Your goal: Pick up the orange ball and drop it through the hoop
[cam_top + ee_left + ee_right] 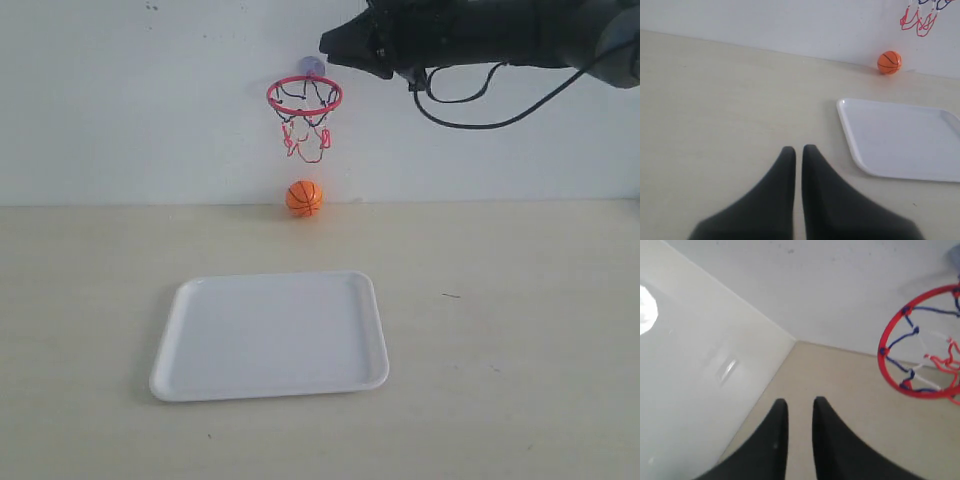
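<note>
Judging by how things lay, we took the drop as either finished or not begun. The orange ball (305,198) sat on the table (520,330) at the foot of the wall (120,100), straight below the hoop (305,112), and nothing held it. Our right gripper (799,405) hung high beside the red rim, its jaws parted only a little and empty. Our left gripper (798,150) hovered low over the table, jaws all but closed, empty too. If the ball had not passed the net, the whole pick and drop remained. The table was pale wood-tone, with a white tray (270,385) lying near its front, well apart from the ball, and the wall was plain white.
</note>
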Robot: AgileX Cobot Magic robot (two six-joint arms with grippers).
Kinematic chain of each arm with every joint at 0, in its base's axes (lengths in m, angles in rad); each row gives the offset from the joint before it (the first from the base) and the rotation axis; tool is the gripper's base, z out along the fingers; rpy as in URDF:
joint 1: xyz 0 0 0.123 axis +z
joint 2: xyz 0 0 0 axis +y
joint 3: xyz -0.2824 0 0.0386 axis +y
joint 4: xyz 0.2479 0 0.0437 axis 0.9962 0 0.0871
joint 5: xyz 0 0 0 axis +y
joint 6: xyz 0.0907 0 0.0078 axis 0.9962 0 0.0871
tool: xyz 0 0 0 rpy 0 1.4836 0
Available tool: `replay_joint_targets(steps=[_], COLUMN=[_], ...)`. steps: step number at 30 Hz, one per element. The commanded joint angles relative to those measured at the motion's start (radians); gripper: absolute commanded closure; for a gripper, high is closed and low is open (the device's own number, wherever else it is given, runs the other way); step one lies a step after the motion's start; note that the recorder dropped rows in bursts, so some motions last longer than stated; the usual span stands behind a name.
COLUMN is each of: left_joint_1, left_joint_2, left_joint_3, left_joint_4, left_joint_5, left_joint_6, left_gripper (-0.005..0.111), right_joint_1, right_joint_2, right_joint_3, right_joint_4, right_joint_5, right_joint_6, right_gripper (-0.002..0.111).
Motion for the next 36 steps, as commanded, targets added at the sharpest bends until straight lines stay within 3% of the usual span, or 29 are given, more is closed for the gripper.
replay_joint_targets(steps=[1,5,9,18,25,31,36], left_joint_1=[-0.006,-0.006,-0.006,-0.006,-0.006,-0.006,-0.006], left_joint_2=[-0.003,-0.003,-0.003,-0.003,-0.003,-0.003,-0.003], left_joint_3=[0.004,0.004,0.004,0.004,0.004,0.004,0.004], left_joint_4=[0.001,0.001,0.001,0.001,0.001,0.001,0.001], left_joint_5=[-0.008,-0.008,-0.008,-0.008,-0.008,-0.008,-0.008], left_joint_6=[-0.003,-0.003,-0.003,-0.003,-0.003,-0.003,-0.003], left_gripper=[0.103,0.103,0.103,0.103,0.103,0.103,0.103], right_joint_1=[-0.048,-0.057,-0.043,-0.043,0.005,0.091,0.130], right_joint_2=[-0.016,-0.019,-0.053,-0.211,-0.406,-0.581,-0.690], right_joint_3=[-0.005,-0.005,0.005,0.226,0.717,1.213,1.479], right_joint_4=[-0.033,-0.074,-0.314,-0.370,-0.375,-0.260,-0.111], right_joint_5=[0.200,0.214,0.214,0.214,0.214,-0.059,-0.148], right_joint_6=[0.038,0.128,0.278,0.230,0.089,-0.100,-0.252], right_gripper=[0.108,0.108,0.108,0.108,0.108,0.108,0.108])
